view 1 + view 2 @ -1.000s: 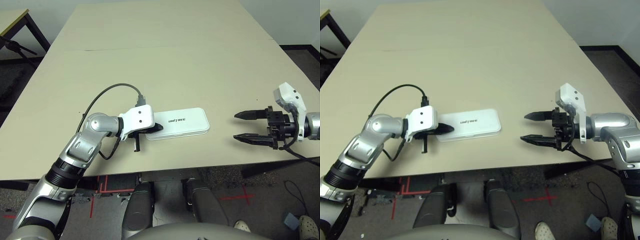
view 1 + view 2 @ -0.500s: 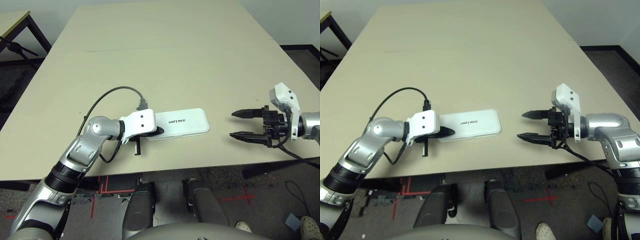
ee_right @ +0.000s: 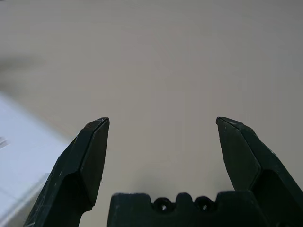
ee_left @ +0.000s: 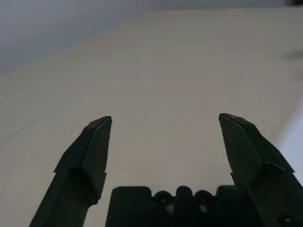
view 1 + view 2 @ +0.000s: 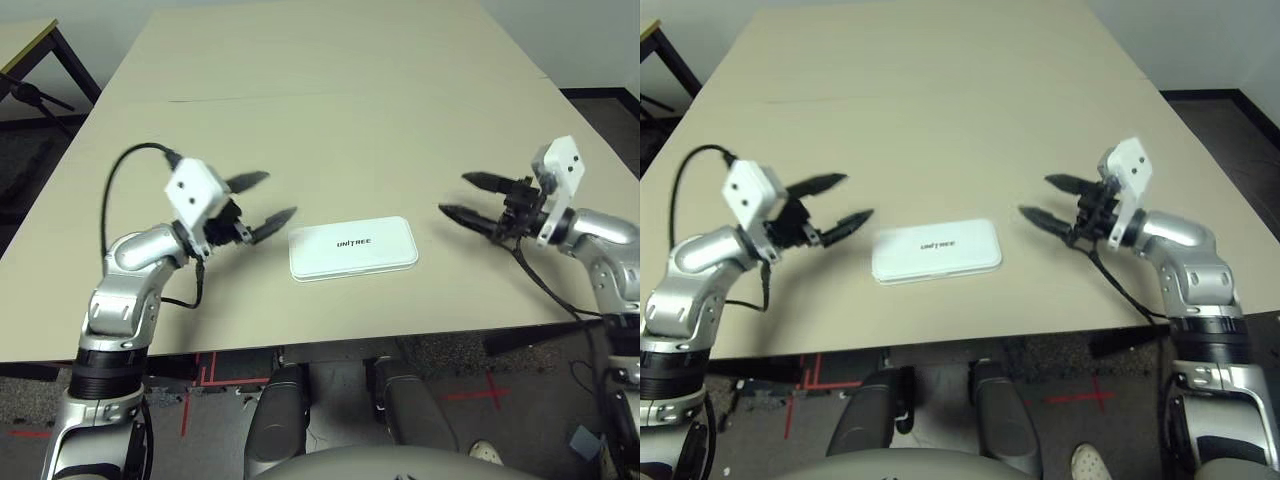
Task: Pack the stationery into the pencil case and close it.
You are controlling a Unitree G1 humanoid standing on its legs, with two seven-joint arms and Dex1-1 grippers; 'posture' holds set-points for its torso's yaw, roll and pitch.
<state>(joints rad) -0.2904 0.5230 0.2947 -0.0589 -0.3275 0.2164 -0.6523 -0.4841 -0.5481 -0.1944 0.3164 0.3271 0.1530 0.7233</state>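
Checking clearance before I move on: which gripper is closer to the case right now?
The left gripper. Its lower finger tip ends just short of the case; the right gripper hangs further off. Both are open, touching nothing.

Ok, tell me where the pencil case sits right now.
The pencil case lies closed near the table's front edge in the head views, between the open left claw and right claw, touching neither.

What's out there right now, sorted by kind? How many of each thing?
Pencil case, white, lid shut: 1
Robot grippers, both with jaws open: 2, left gripper and right gripper
Table: 1
Total: 4
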